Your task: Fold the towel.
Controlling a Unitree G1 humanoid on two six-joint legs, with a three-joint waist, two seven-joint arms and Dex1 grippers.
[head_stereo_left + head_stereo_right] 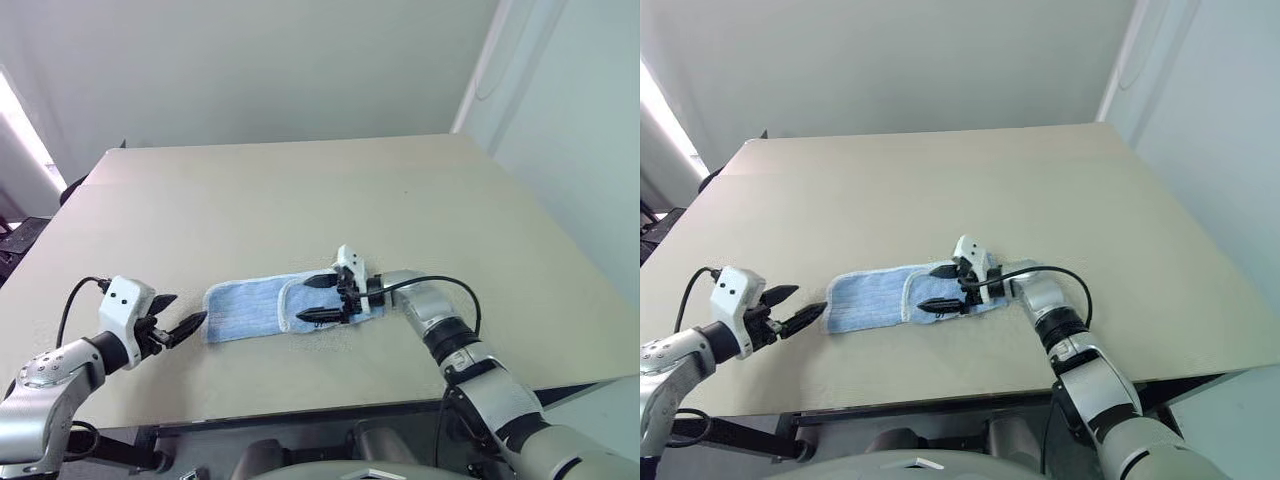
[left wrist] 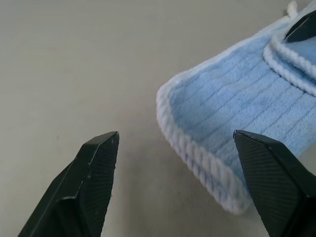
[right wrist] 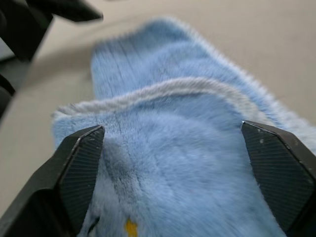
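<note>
a light blue towel (image 1: pixel 270 308), partly folded, lies at six o'clock on the beige table (image 1: pixel 300 200). the right gripper (image 1: pixel 318 298) is spread above its folded flap, the left gripper (image 1: pixel 180 320) spread just beside the nine o'clock end. that end should be pinched squarely and laid over evenly.

The towel (image 1: pixel 262 308) is a small light blue terry cloth with ribbed lines in its pile and white stitched edging. It lies flat on the table (image 1: pixel 300 190) near the front edge, folded into a long narrow strip that runs from left to right. Its right end is folded back over the strip, so a second layer with a curved white edge lies on top there. The left end is open, with the white edges of two layers lying together.
</note>
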